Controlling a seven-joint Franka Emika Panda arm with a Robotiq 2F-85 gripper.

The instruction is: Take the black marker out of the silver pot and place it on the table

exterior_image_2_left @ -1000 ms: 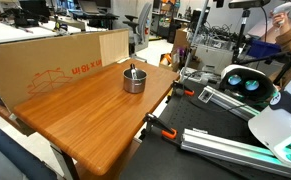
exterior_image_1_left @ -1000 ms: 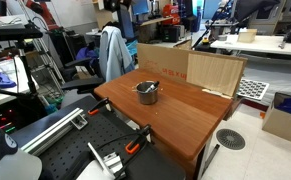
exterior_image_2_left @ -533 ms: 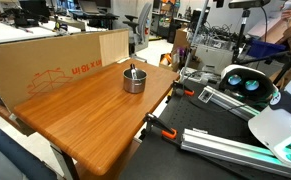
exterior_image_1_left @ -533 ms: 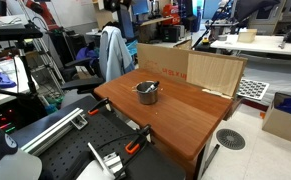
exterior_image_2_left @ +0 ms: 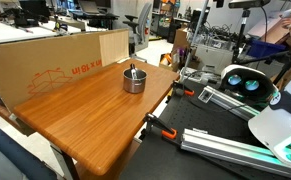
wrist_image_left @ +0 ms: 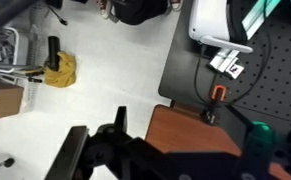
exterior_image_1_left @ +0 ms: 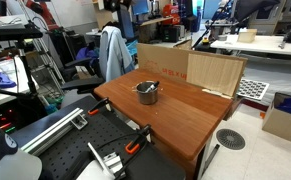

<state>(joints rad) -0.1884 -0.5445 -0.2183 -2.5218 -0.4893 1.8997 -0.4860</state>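
Observation:
The silver pot point(exterior_image_1_left: 147, 94) stands on the reddish-brown table point(exterior_image_1_left: 190, 118), toward its far side; it shows in both exterior views point(exterior_image_2_left: 134, 82). The black marker point(exterior_image_2_left: 132, 70) stands leaning inside the pot, its end poking above the rim point(exterior_image_1_left: 149, 86). The table top point(exterior_image_2_left: 80, 115) around the pot is bare. My gripper point(wrist_image_left: 190, 140) shows in the wrist view, as dark fingers point(wrist_image_left: 120, 122) spread apart and empty, high above a corner of the table point(wrist_image_left: 185, 125). The pot and marker are out of the wrist view.
A large cardboard box point(exterior_image_1_left: 190, 68) stands along the table's far edge point(exterior_image_2_left: 45, 60). Orange clamps point(exterior_image_1_left: 133, 147) point(exterior_image_2_left: 168, 132) point(wrist_image_left: 216, 95) sit beside the table's near edge. A black perforated bench point(wrist_image_left: 260, 70) adjoins the table. A chair with a white cloth point(exterior_image_1_left: 111, 50) stands behind.

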